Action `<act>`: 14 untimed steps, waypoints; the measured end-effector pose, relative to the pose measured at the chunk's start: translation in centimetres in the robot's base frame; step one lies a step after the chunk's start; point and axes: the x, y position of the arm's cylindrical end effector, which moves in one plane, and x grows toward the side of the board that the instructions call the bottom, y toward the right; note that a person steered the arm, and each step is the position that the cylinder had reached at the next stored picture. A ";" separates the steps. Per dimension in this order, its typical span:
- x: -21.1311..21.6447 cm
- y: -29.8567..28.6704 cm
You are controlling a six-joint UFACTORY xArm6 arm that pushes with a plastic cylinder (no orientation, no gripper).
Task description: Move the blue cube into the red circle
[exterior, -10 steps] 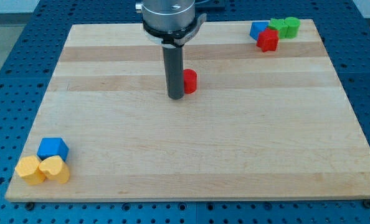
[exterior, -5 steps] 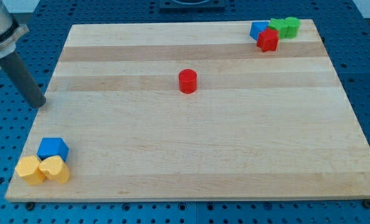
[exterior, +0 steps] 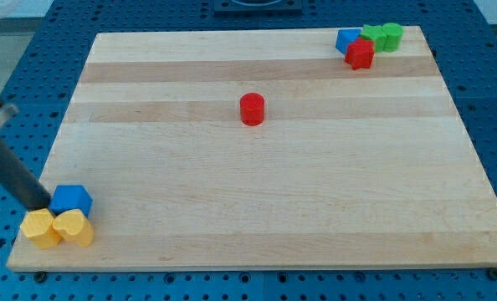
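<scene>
My tip (exterior: 41, 206) sits at the board's (exterior: 315, 192) lower-left corner, touching or just beside the left face of the blue cube (exterior: 71, 200). Rod slants up toward the view's left edge, blurred at top. No jaws on this rig, just a bare rod, so nothing clenched or released.

Blue cube is near the view's bottom left, w/ two yellow blocks touching it from below: a yellow hexagon-ish block (exterior: 41, 228) at left and a yellow heart (exterior: 74, 227) at right, the two pressed together.

Red circle (exterior: 252, 109) stands alone near board centre, slightly toward the top, well apart from the blue cube.

Top right corner has a tight cluster: blue block (exterior: 345, 39), shape unclear, red block (exterior: 360, 54) just below-right of it, and two green blocks (exterior: 382, 36) side by side at right, all touching or nearly

Blue perforated table (exterior: 491, 125) surrounds the board
</scene>
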 end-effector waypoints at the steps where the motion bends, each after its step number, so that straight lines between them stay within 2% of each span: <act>1: -0.1 5.3; 3: -1.9 19.0; 4: -1.9 18.5; 5: -1.7 14.3; 6: 0.1 13.4; 8: 2.9 19.0; 10: -0.5 26.0; 11: 4.3 29.7; 12: 5.1 34.7; 13: 4.2 35.9; 14: 1.5 35.5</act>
